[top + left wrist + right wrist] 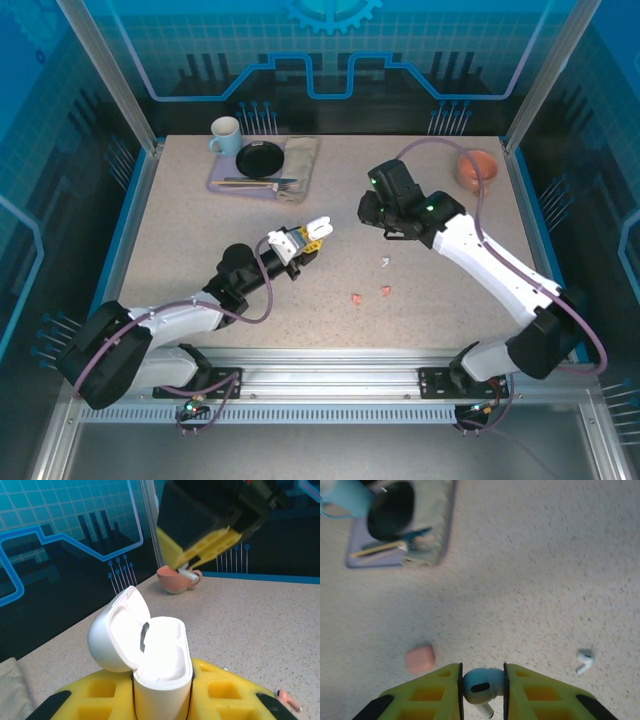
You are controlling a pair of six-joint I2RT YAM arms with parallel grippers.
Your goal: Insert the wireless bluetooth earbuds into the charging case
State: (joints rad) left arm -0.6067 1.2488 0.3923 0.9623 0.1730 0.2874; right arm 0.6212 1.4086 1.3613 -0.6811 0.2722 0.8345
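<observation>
Earbud — white — inside right pincer

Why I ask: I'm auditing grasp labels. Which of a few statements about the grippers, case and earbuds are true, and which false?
1. The left gripper holds the white plastic charging case, lid open. True.
2. The right gripper is empty. False: it pinches a white plastic earbud.
3. Two salmon-pink earbuds lie on the speckled table. True.
4. The pale blue ceramic mug stands at the table's near right corner. False: it stands far left, next to a black plate.
</observation>
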